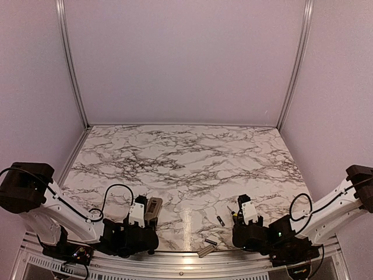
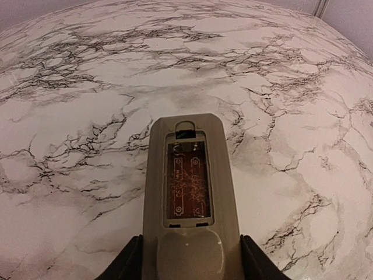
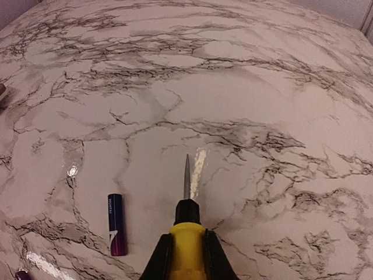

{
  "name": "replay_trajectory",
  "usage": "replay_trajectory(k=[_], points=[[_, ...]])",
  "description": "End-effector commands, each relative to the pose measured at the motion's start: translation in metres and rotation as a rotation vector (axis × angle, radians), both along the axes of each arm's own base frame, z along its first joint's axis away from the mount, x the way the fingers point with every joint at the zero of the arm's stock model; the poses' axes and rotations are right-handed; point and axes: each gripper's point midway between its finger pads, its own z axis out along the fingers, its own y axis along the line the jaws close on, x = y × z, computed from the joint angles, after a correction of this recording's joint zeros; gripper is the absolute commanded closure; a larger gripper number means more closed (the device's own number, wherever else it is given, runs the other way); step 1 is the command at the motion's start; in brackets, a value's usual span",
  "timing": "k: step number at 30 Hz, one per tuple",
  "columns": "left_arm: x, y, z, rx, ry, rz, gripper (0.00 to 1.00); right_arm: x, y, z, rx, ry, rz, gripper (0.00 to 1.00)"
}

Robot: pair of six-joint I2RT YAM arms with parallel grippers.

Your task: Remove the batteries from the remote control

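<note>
Since the battery recess (image 2: 185,169) in the remote control (image 2: 189,201) shows empty, what remains, I judge, is to set the handset flat and release it gently. The left gripper (image 2: 189,265) clamps its near end, back up; the right gripper (image 3: 186,263) is closed on a yellow-handled screwdriver (image 3: 187,239), whose tip should keep clear of the batteries (image 3: 115,224) lying loose on the marble-patterned table (image 1: 186,157), near a cover piece (image 1: 205,251). Plain pale walls enclose it on three sides
</note>
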Motion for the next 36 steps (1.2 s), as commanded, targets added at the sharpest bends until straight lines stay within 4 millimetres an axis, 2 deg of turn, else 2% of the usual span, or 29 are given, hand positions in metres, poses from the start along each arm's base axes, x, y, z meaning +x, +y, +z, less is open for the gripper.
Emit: replay_trajectory(k=[1, 4, 7, 9, 11, 14, 23, 29, 36], points=[[-0.004, 0.011, -0.009, 0.014, -0.001, 0.032, 0.74, -0.003, 0.002, -0.006, 0.116, 0.053, -0.038, 1.0], [-0.006, 0.012, -0.01, 0.015, -0.002, 0.034, 0.64, -0.005, 0.0, -0.012, 0.126, 0.067, -0.039, 1.0], [-0.008, 0.014, -0.009, 0.014, -0.01, 0.038, 0.48, -0.007, -0.002, -0.018, 0.122, 0.079, -0.041, 1.0], [-0.009, 0.015, -0.008, 0.014, -0.015, 0.042, 0.33, -0.008, -0.001, -0.02, 0.118, 0.086, -0.041, 1.0], [-0.009, 0.015, -0.007, 0.018, -0.02, 0.041, 0.27, -0.009, -0.001, -0.023, 0.111, 0.09, -0.045, 1.0], [-0.01, 0.015, -0.005, 0.022, -0.027, 0.04, 0.2, -0.01, -0.002, -0.027, 0.101, 0.098, -0.057, 1.0], [-0.013, 0.01, 0.01, 0.014, -0.058, 0.018, 0.11, -0.014, -0.007, -0.035, 0.091, 0.119, -0.074, 0.99], [-0.012, 0.008, 0.023, 0.006, -0.078, 0.007, 0.06, -0.017, -0.016, -0.045, 0.089, 0.147, -0.093, 0.88], [-0.012, 0.006, 0.031, 0.004, -0.092, -0.002, 0.05, -0.019, -0.028, -0.049, 0.111, 0.167, -0.109, 0.52]])
